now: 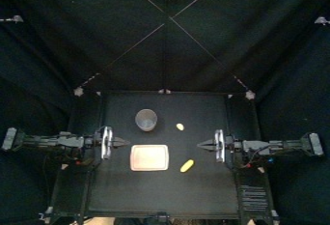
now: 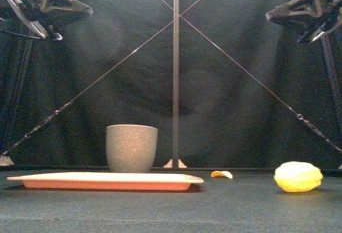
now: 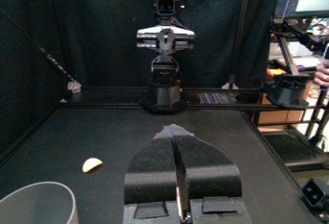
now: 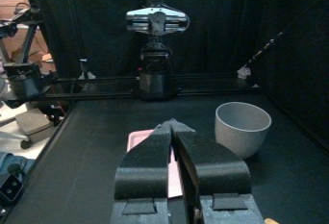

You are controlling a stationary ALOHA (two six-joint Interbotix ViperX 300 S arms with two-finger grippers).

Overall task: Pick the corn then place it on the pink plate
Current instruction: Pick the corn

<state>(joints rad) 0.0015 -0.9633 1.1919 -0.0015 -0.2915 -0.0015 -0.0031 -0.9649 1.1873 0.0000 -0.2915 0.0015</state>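
While both arms rest at the table's sides, the left gripper (image 3: pixel 175 132) and right gripper (image 4: pixel 171 126) each with jaws closed together, the bumpy yellow corn (image 1: pixel 187 164) lies on the black table (image 1: pixel 206 195) just right of the flat pink plate (image 1: pixel 151 157), with a tall matte grey cup (image 1: pixel 146 120) and a small yellow toy (image 1: pixel 179 126) behind them.

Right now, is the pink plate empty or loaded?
Empty. The pink plate shows bare in the top and front views; the corn lies on the table beside it, apart.

Yellow corn (image 2: pixel 299 177) beside pink plate (image 2: pixel 104 181) (apart)
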